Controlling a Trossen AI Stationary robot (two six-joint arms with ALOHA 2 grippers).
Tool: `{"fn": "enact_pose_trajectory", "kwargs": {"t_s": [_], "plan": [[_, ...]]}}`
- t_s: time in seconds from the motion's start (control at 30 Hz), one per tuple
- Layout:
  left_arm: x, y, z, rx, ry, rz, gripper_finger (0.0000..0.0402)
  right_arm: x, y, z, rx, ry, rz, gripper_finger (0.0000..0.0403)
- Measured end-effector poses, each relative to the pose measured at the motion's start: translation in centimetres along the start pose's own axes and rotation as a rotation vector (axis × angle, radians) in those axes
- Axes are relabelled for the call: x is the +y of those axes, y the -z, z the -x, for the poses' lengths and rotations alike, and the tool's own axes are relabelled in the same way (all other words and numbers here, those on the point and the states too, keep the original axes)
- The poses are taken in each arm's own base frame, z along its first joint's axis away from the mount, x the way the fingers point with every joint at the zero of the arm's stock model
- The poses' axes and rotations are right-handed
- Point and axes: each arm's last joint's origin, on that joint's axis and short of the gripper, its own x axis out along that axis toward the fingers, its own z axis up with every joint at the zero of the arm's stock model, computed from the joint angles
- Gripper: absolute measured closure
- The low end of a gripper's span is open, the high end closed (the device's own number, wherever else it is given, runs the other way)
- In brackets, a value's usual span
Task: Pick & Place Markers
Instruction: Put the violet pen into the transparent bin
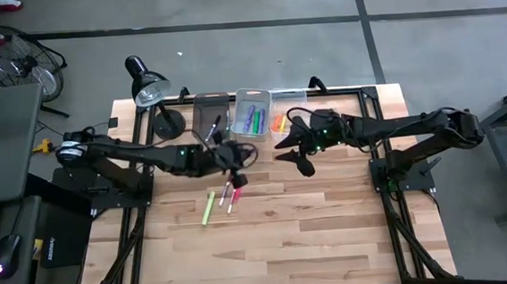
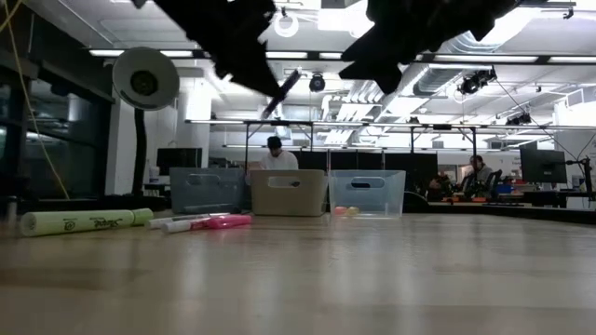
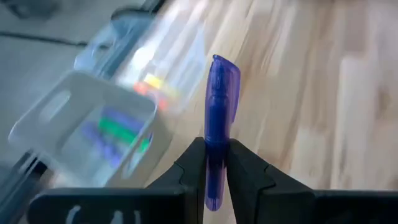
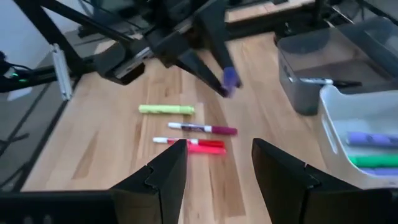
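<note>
From above, the left gripper (image 1: 235,166) is up over the wooden table (image 1: 332,235), just in front of the three bins (image 1: 252,112) that sit in a row by the back edge. The right gripper (image 1: 298,159) waits beside it, near the clear bin. Four markers (image 1: 222,198) lie close together on the bare wood, a lime one and three pinkish or red ones. The front half of the table has lots of free room.

The low view shows those markers lying flat (image 2: 140,221), and both arms are only dark shapes up high.

The left wrist view shows something new: the fingers (image 3: 189,171) are squeezed tight on a smooth purple marker (image 3: 219,118) that sticks straight out.

In the right wrist view, its own fingers (image 4: 165,171) stand wide apart with nothing between them. The purple marker tip (image 4: 230,79) is in the air above the wood.
</note>
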Motion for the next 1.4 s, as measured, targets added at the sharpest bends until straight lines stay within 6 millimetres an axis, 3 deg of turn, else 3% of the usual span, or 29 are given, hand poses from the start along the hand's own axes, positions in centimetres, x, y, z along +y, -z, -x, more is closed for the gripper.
{"fn": "enact_pose_trajectory", "kwargs": {"t_s": [0.37,0.97,1.27,1.4], "plan": [[2.6,-5.5,0.1,-0.302,0.172,0.092,0.0359,-0.1,-1.8,0.3,-0.171,-0.086,0.039,0.0233],[2.9,-6.4,0.4,-0.375,0.222,0.118,0.0348,0.0,-3.0,0.8,-0.301,-0.030,0.075,0.0233],[2.7,-6.5,0.4,-0.386,0.250,0.116,0.0352,0.1,-3.4,2.8,-0.303,0.097,0.049,0.0233],[2.7,-6.8,0.5,-0.416,0.261,0.125,0.0352,0.2,-3.7,3.1,-0.322,0.050,0.078,0.0233]]}}
